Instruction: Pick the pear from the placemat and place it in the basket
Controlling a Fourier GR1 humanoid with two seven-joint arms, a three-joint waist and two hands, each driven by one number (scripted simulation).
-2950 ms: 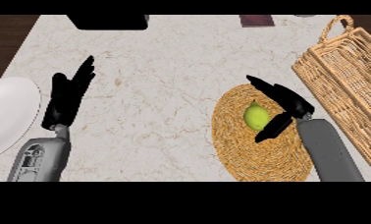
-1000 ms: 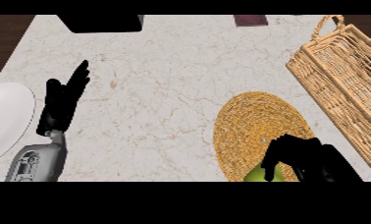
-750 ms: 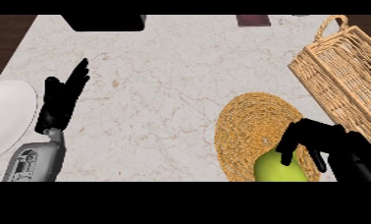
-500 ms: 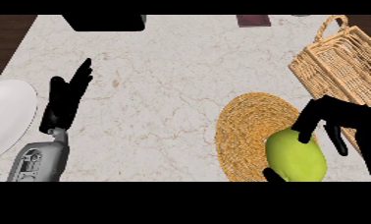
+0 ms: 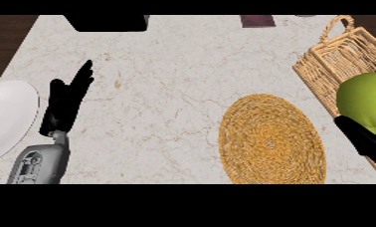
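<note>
Pear [image 5: 358, 97] at the view's 3 o'clock edge, right hand [image 5: 357, 136] touching its 6 o'clock side, fingers curled under it, mostly cut off. Pear is smooth, yellow-green, rounded. It overlaps the wicker basket [image 5: 330, 59] near wall; cannot tell if it's inside. Round woven placemat [image 5: 272, 139] lies at the pear's 8 o'clock on the surface [image 5: 176, 86]. Left hand [image 5: 66, 102] at 9 o'clock, fingers straight, together.
</note>
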